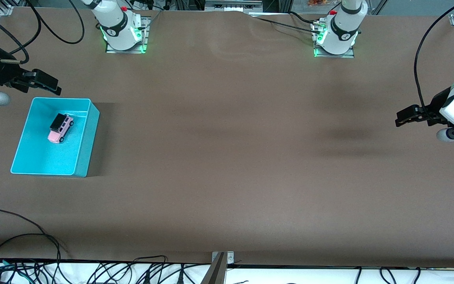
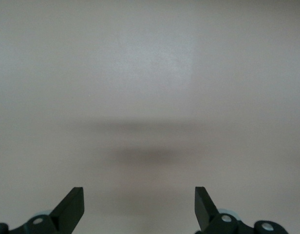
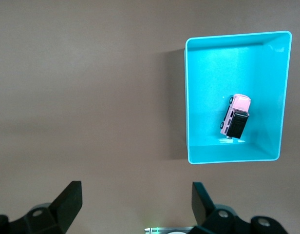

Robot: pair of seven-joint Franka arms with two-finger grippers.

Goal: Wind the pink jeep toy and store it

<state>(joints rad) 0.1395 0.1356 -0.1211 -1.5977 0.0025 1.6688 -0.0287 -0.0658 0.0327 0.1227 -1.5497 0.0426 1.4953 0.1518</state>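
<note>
Both grippers are spread wide and hold nothing. Pink jeep toy (image 1: 61,127) sits inside the teal bin (image 1: 86,138), on the bin floor, upright on its wheels, in the half of the bin farther from the front camera. Its black roof faces up and its body sits at a slant to the bin walls, not touching any of them.

Right gripper (image 1: 47,84) hangs up in the air at the right arm's end of the table, over bare brown table (image 1: 227,157) just beside the bin's rim. Jeep is well apart from its fingers (image 3: 67,201); right wrist view looks down on bin and jeep with nothing between the jaws.

Left gripper (image 1: 407,116) hangs over the left arm's end of the table, well apart from the bin and jeep. Left wrist view shows only table surface between its fingers (image 2: 72,207).
</note>
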